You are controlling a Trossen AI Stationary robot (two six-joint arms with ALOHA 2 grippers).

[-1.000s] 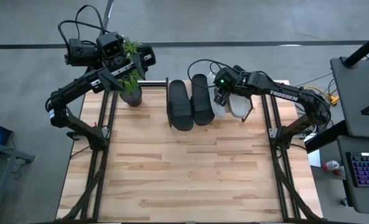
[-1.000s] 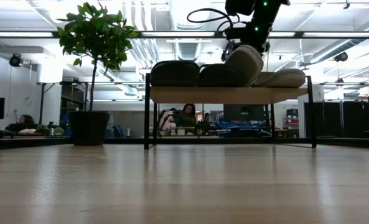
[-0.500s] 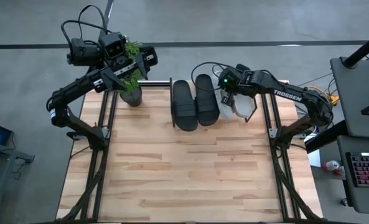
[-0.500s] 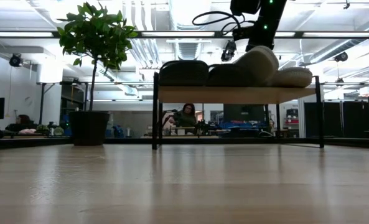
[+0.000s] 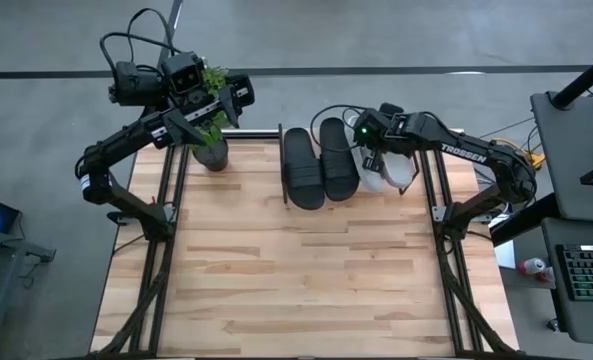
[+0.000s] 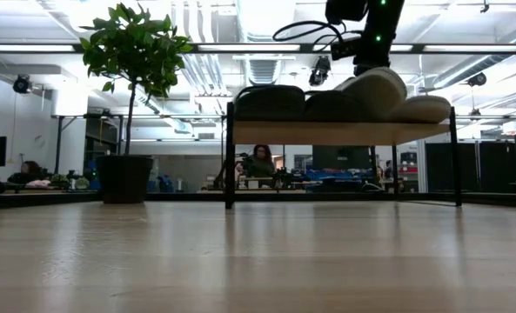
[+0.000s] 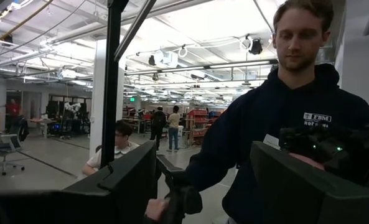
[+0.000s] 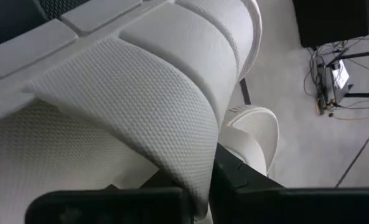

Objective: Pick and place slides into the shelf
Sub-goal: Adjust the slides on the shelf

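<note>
The shelf, a low rack with a wooden plank top, stands at the table's far edge. Two black slides lie side by side on it. To their right is a white slide, tilted, with a second white slide lying flat beyond it. My right gripper reaches down from the right and is shut on the tilted white slide. My left gripper is open and held high at the far left, above the plant, touching nothing. My right gripper pinches the tilted white slide's wide strap at its edge between its two fingers. The fingers slant down from above and from the table's right. The slide sits tilted on the shelf top, against the black slide and the other white one.
A potted plant stands at the table's far left, left of the shelf. A person in a dark hoodie stands to the right of the table. The wide wooden tabletop stretches out on the near side of the shelf.
My right gripper has gone toward the table's right edge with the white slide. The slide has tipped lower, and the whole shelf has slid to the right with all the slides on it.
</note>
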